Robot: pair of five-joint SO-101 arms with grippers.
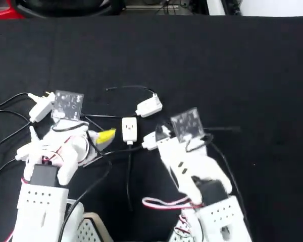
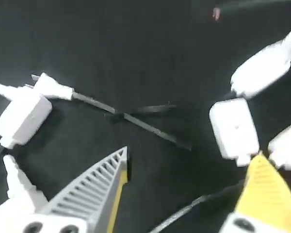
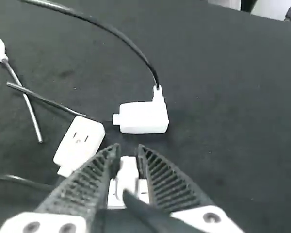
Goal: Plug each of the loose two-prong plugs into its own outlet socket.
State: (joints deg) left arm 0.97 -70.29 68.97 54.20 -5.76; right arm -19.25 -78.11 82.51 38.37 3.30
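A white outlet socket [image 1: 129,129] lies flat between the two arms; it is also in the left wrist view [image 2: 234,128] and the right wrist view [image 3: 80,141]. Just beyond it lies another white outlet socket with a plug [image 1: 149,107] [image 3: 141,118] [image 2: 264,65] on a black cord in it. My right gripper [image 1: 150,140] [image 3: 128,151] is shut on another white plug [image 3: 128,180], low over the cloth right of the socket. My left gripper [image 1: 102,138] [image 2: 190,155] stands open left of the socket, with nothing between its grey and yellow fingers.
A white pronged block [image 1: 40,106] [image 2: 22,116] lies at the far left beside a black cable. Thin cables [image 1: 129,171] [image 2: 136,119] cross the black cloth between the arms. The far half of the table [image 1: 217,60] is bare cloth.
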